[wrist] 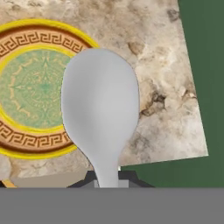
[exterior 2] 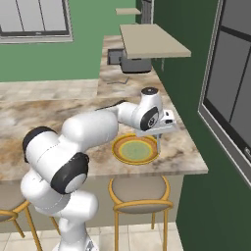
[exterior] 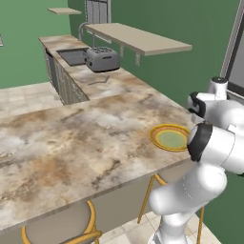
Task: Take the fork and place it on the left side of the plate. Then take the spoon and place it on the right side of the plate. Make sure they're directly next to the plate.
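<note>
1. The spoon (wrist: pixel 100 105) is pinched by its handle in the tool (exterior 2: pixel 158 138), bowl pointing away, so it can be lowered flat.
2. It is held over the right rim of the plate (wrist: pixel 26 144), just above the desk (wrist: pixel 166 87), probably for placing beside it.
3. The fork cannot be made out.

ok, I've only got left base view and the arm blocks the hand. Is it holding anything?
Observer: Yes. Hand view has the spoon in the shut gripper, bowl pointing away.
Operator: Where, relative to the plate?
Observer: Right base view puts it above the right rim of the plate.
Operator: Is the spoon down?
Observer: Not yet. In hand view its bowl covers the rim and some counter beside it.
</note>
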